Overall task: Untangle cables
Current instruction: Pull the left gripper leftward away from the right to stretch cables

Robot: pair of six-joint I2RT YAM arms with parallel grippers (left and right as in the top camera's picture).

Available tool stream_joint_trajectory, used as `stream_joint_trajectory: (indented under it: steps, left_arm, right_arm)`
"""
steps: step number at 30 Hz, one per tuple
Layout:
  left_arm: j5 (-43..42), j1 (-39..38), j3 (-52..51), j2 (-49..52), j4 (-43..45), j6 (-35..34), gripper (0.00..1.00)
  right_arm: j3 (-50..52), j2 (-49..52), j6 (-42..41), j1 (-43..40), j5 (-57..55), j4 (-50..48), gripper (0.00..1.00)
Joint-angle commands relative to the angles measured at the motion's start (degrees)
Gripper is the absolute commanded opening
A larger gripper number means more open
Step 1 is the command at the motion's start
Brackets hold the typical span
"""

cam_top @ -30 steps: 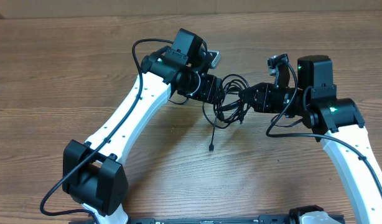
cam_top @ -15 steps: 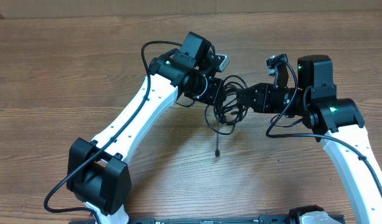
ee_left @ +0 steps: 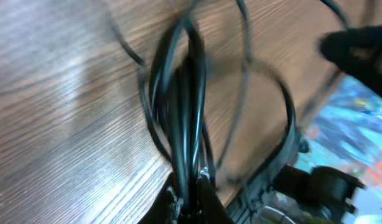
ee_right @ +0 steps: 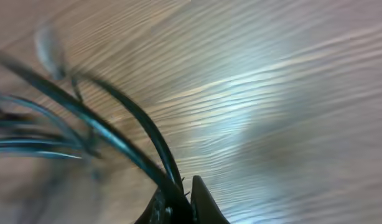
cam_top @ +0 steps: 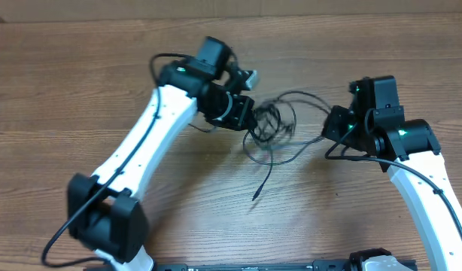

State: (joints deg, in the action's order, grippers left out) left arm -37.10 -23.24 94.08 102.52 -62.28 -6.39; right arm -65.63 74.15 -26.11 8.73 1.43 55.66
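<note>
Left gripper (ee_left: 188,198): clamped on the cables (ee_left: 183,118). Several strands are pinched together at bottom centre of its wrist view and run straight up the frame away from the fingers.

Right gripper (ee_right: 177,199): also closed, on a couple of strands that leave the fingers toward the upper left of its view. Both wrist views are blurred, so I can't tell how deep either grip is.

Overhead: the clump sits just past the left gripper, a little above frame centre. The right gripper is well apart, right of centre. Two thin loops span the gap, one arcing high, one sagging low. So the tangle's long axis runs left-right between the grippers, and the left arm is far nearer the clump.

Loose end (cam_top: 255,197) trails down-frame from the clump, hanging free above the table (cam_top: 80,68).

My read: the next pull goes apart along that line. Risk: the left grip bunches many strands, so the clump may cinch. The right arm's own thick cable (cam_top: 350,156) hangs close to the low loop.
</note>
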Motion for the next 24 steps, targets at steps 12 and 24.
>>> stream_joint_trajectory:
  steps: [12, 24]
  left_arm:
    - [0.4, 22.9, 0.2, -19.9, -3.6, 4.9, 0.04]
    - [18.9, 31.4, 0.2, -22.4, -3.4, -13.6, 0.04]
  right_arm:
    - [-1.6, -1.6, -4.1, -1.1, -21.1, 2.9, 0.04]
    - [-1.6, -1.6, -4.1, -1.3, -23.5, 2.8, 0.04]
